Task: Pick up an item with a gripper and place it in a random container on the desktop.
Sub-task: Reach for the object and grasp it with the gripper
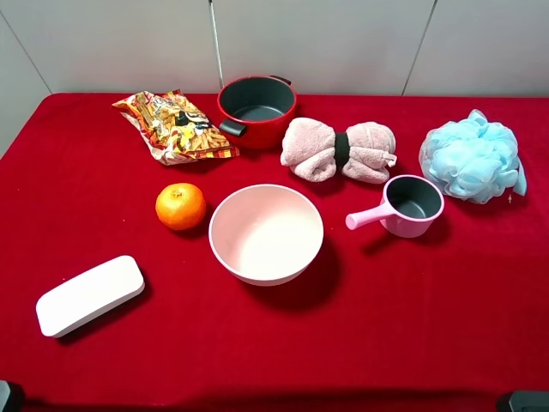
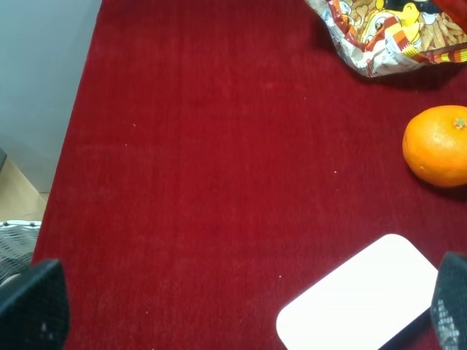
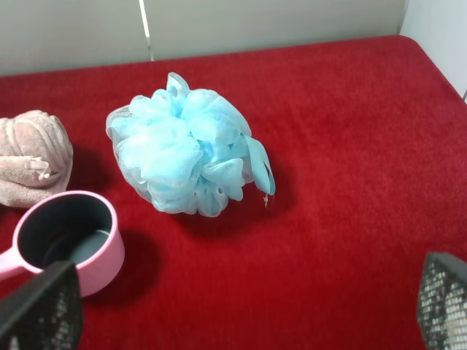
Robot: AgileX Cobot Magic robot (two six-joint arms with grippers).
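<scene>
The light blue mesh pouf [image 1: 472,156] lies on the red cloth desktop [image 1: 412,326] at the far right, beside the small pink scoop. It also shows in the right wrist view [image 3: 186,153]. The large pale pink bowl [image 1: 266,236] stands empty near the middle. My right gripper [image 3: 241,306] is open and empty, held back from the pouf near the table's front right. My left gripper [image 2: 241,313] is open and empty over the front left, near the white box [image 2: 357,299]. In the high view only dark bits of the arms show at the bottom corners.
A red pot [image 1: 256,110] and a snack bag [image 1: 176,126] sit at the back. A rolled pink towel [image 1: 339,150] lies behind the bowl, a pink handled scoop [image 1: 410,206] to its right, an orange [image 1: 180,206] to its left. A white box [image 1: 90,294] lies front left.
</scene>
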